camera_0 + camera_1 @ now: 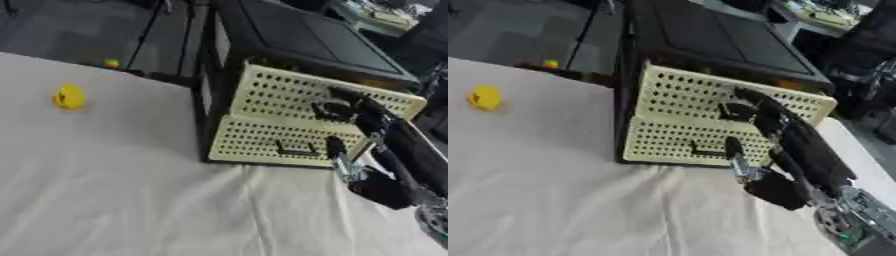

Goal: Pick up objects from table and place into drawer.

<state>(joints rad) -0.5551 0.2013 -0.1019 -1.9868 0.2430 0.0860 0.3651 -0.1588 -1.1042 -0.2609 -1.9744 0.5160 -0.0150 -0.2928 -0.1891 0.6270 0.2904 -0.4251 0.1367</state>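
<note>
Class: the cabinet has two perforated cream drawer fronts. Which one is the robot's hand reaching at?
The upper drawer front: the right hand is at its handle, while the lower drawer front has its handle free.

yellow object [69, 96]: small, rounded, sitting alone on white tabletop [131, 190], far left
drawer [306, 107]: cream perforated front, standing slightly ajar

A pale cloth, lightly creased, covers the table [131, 200]. Beyond its far edge lies dark grey floor [70, 30], and cluttered furniture [824, 15] shows at the upper right.
</note>
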